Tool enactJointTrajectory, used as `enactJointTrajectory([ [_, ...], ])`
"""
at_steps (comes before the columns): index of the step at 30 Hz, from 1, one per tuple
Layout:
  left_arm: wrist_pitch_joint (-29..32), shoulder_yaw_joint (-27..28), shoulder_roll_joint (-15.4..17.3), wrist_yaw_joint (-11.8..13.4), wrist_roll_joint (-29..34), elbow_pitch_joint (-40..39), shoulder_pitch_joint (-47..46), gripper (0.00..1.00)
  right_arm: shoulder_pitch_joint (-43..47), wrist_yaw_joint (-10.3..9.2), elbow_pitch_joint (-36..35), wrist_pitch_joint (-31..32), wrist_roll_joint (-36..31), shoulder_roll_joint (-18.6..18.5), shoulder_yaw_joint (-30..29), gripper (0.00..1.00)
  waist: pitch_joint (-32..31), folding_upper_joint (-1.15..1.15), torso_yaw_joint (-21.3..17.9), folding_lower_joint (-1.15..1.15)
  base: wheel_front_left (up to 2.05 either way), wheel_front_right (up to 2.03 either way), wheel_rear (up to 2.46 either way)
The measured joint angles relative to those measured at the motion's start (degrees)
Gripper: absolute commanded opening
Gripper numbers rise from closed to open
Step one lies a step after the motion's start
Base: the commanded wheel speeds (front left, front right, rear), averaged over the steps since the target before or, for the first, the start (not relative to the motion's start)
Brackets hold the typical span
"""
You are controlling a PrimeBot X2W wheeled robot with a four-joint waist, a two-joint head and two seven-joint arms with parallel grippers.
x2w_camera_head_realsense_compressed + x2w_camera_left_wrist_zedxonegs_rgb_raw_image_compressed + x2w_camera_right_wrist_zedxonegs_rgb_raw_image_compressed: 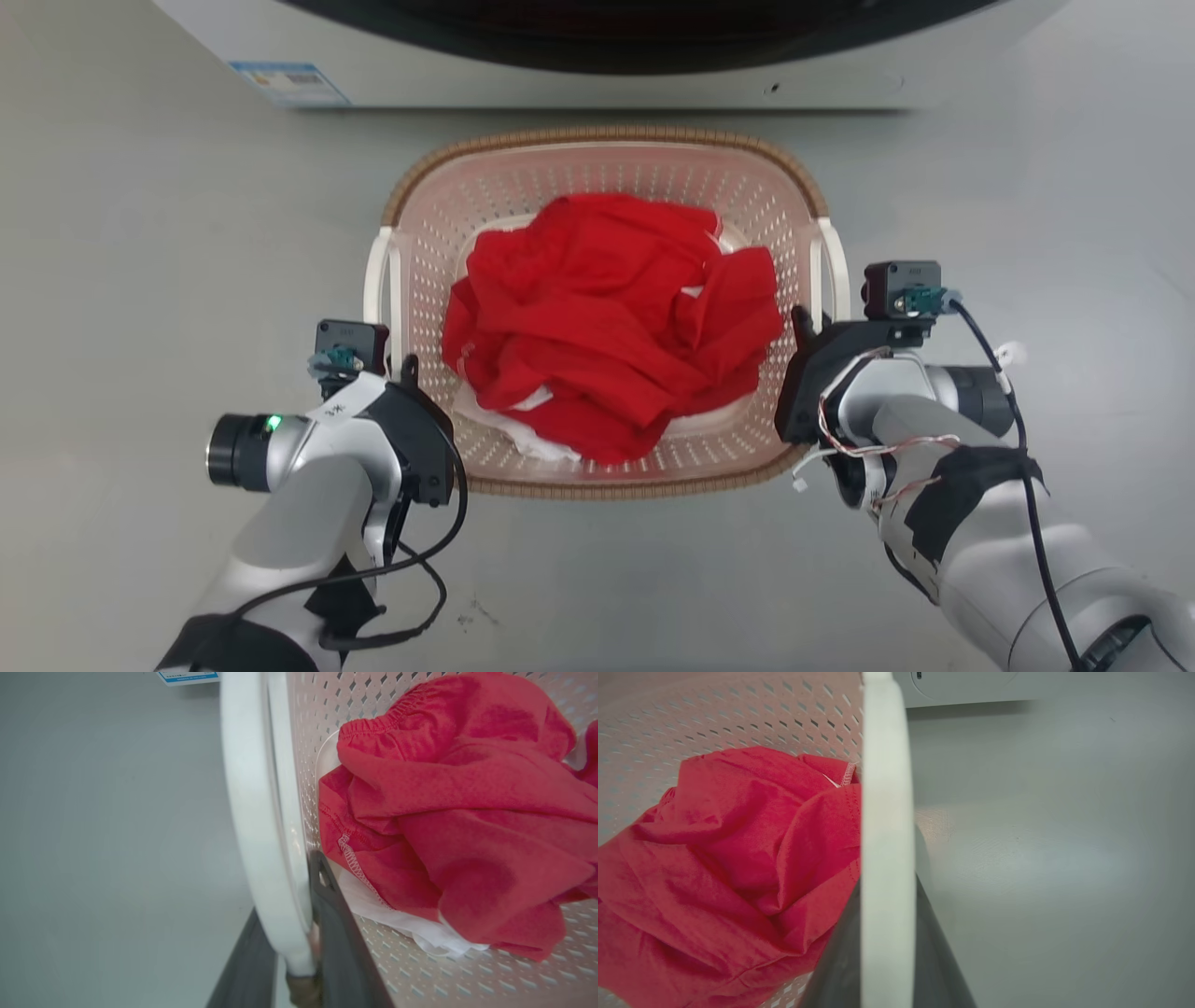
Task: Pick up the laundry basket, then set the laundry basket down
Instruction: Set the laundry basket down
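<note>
Washing machine point(597, 84) at rear, laundry basket point(607, 138) just before it holding red clothing point(607, 317), left gripper point(287, 896) and right gripper point(887, 858) each pinching a white side handle point(252, 788) — lift best kept level, both arms rising together — blue-edged sticker point(289, 82) on the machine, print too small to read.

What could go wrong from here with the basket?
1. The left gripper and right gripper sit at the near ends of the white handles of the laundry basket, so its far side may sag on lifting.
2. The washing machine stands close behind; a forward swing could bump it.
</note>
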Motion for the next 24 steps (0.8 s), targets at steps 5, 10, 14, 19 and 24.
enactJointTrajectory([
  [5,-0.70,0.30,0.16,0.10,0.19,-0.14,-2.30,0.00,-2.57,0.00,0.31,-0.62,-0.24,-0.03,-0.20,0.00,3.38,0.00,0.06,0.00,0.00,0.00,0.00],
  [10,-1.44,0.52,0.14,0.48,0.60,-0.45,-5.26,0.00,-5.89,0.08,0.97,-1.49,-1.07,-0.22,-0.51,0.00,7.64,0.00,0.11,0.00,0.00,0.00,0.00],
  [14,-2.52,0.60,0.13,0.54,0.66,-0.48,-6.85,0.00,-7.26,0.52,1.68,-2.57,-1.45,-0.26,-0.63,0.00,10.80,0.00,0.19,0.00,0.00,0.00,0.00],
  [19,-3.98,0.69,0.05,0.54,1.00,-0.21,-8.21,0.00,-8.24,1.00,2.52,-3.69,-1.58,-0.22,-0.63,0.00,14.10,0.00,0.38,-0.01,0.00,0.00,0.00],
  [24,-4.88,0.96,0.27,0.54,1.14,0.02,-10.12,0.00,-9.61,1.00,2.50,-4.61,-1.97,-0.24,-0.54,0.00,15.59,-0.01,0.49,-0.01,0.00,0.00,0.00],
])
